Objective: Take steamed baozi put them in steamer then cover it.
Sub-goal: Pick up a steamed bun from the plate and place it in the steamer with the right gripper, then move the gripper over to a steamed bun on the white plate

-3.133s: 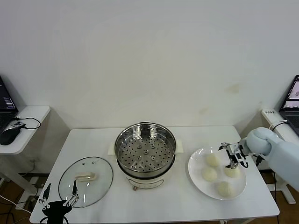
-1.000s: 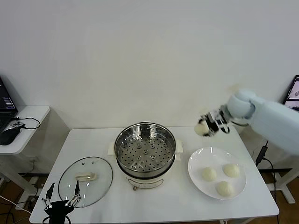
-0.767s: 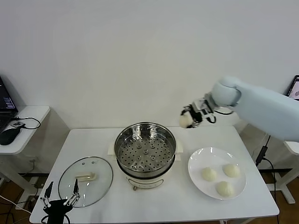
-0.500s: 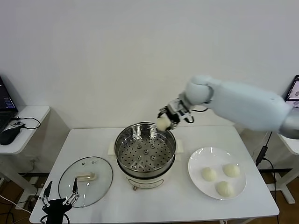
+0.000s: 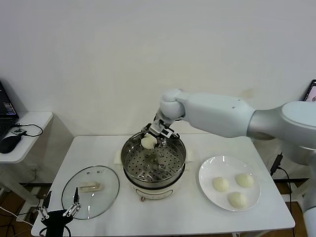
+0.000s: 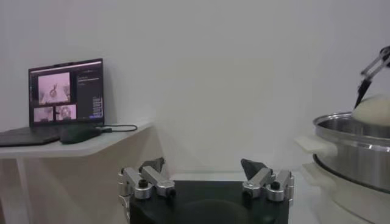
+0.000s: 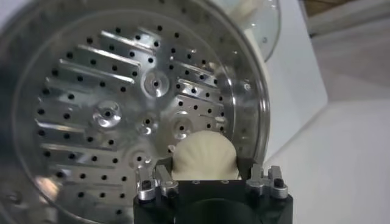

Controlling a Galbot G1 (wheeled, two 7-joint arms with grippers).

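I have the right gripper (image 5: 152, 137) closed around one steamed baozi (image 5: 148, 142), held above the far rim of the steamer (image 5: 153, 159), over its perforated tray (image 7: 116, 115). Three more baozi (image 5: 232, 190) sit on the white plate (image 5: 206, 185). The glass cover (image 5: 90, 191) lies on the table (image 5: 187, 217); my left gripper (image 6: 206, 182) waits beside it, fingers spread and empty.

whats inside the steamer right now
Only its bare perforated tray; no bun rests on it. The right end effector holds one baozi above the steamer. The tray patch beneath that bun is hidden.
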